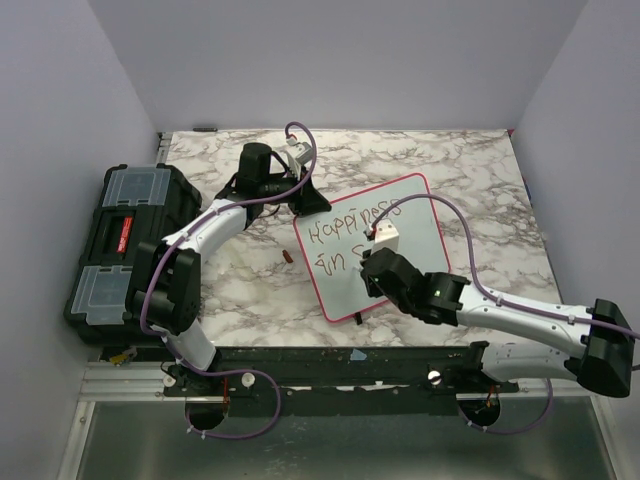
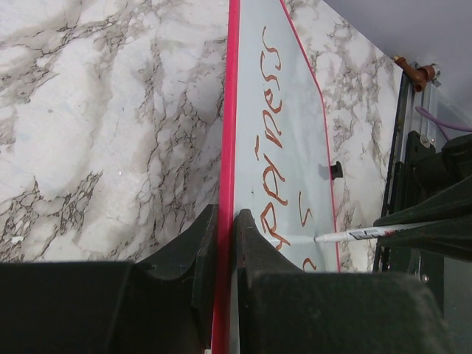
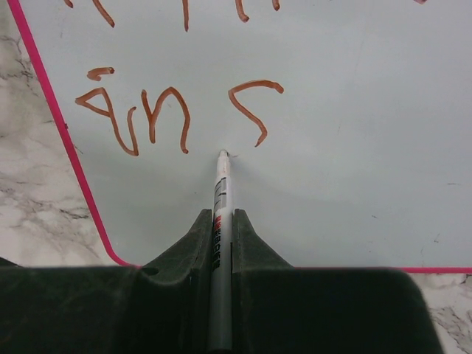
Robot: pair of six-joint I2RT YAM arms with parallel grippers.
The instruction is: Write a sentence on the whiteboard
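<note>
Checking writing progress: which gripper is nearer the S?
Right. The right gripper holds the marker, tip beside the S; the left gripper clamps the edge of the whiteboard, farther off.

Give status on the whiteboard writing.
Left gripper shut on whiteboard frame. Right gripper shut on marker, tip at surface. Sentence so far: Happiness, in S. Nothing blocking.

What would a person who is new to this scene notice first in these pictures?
The whiteboard with red-brown writing, at the centre, stands out first. The right gripper holds a marker with its tip at the board near the letter S, while the left gripper pinches the board's pink frame. A black toolbox sits at the left.
</note>
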